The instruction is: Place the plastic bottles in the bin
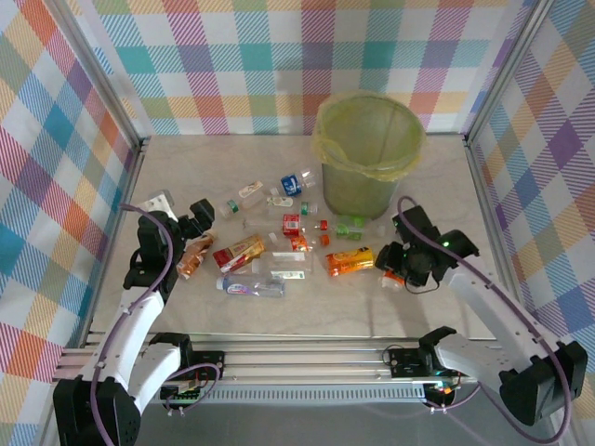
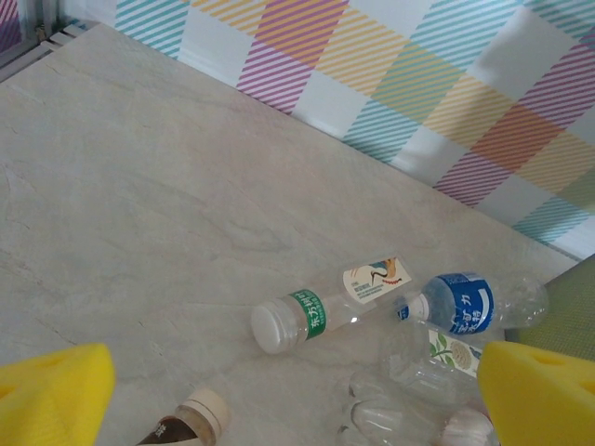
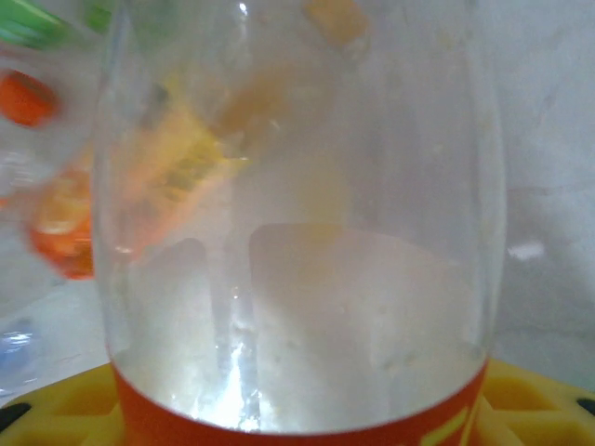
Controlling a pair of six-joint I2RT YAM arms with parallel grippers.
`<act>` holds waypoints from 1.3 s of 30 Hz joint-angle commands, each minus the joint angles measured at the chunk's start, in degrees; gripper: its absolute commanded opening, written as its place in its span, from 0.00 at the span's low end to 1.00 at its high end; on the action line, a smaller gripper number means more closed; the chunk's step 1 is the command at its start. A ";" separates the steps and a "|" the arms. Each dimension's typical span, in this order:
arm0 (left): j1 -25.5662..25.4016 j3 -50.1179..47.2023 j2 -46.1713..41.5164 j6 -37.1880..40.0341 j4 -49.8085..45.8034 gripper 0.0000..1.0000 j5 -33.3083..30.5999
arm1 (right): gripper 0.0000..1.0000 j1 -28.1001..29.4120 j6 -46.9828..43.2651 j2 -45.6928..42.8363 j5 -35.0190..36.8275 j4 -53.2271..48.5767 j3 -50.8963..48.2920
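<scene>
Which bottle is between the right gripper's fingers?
The small clear bottle with an orange band, sitting between the yellow fingers of the right gripper; the other bottles lie loose on the table to its left.

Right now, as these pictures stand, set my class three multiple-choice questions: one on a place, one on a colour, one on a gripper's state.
1. Where does the bin stand on the table?
A. far side, right of the middle
B. near edge, between the arms
C. far left corner
2. What colour is the bag lining it?
A. blue
B. yellow
C. black
3. How is the left gripper?
A. shut on a bottle
B. open, holding nothing
C. shut, empty
Answers: 1 A, the top view shows it at the back right; 2 B, the bag folded over its rim is yellow; 3 B, the left wrist view shows it spread wide.
</scene>
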 commanded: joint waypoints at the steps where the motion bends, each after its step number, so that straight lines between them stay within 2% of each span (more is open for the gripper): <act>1: -0.14 2.12 -0.87 -1.12 -1.26 1.00 -1.05 | 0.23 0.46 -5.45 0.48 2.22 -3.21 8.70; 5: -0.18 2.86 -0.55 -1.45 -2.19 1.00 -0.40 | 0.24 0.45 -11.27 6.50 3.04 -3.53 22.13; 12: -0.14 5.13 0.35 -2.66 -5.55 1.00 1.32 | 0.24 -1.10 -23.87 22.53 6.37 -1.32 47.68; 18: -0.16 7.74 0.87 -2.80 -9.86 1.00 2.59 | 0.24 -5.27 -29.38 39.57 1.83 -2.07 71.71; 24: -0.20 7.74 1.15 -3.48 -10.08 1.00 3.58 | 0.25 -8.80 -31.02 56.99 -0.88 -7.08 92.28; 29: -0.16 8.32 1.47 -3.59 -10.78 1.00 3.41 | 0.27 -11.61 -31.21 64.60 -6.11 -8.75 96.19; 39: -0.10 8.44 1.87 -3.75 -10.87 1.00 3.18 | 0.26 -12.11 -39.37 71.44 -6.38 -9.97 94.12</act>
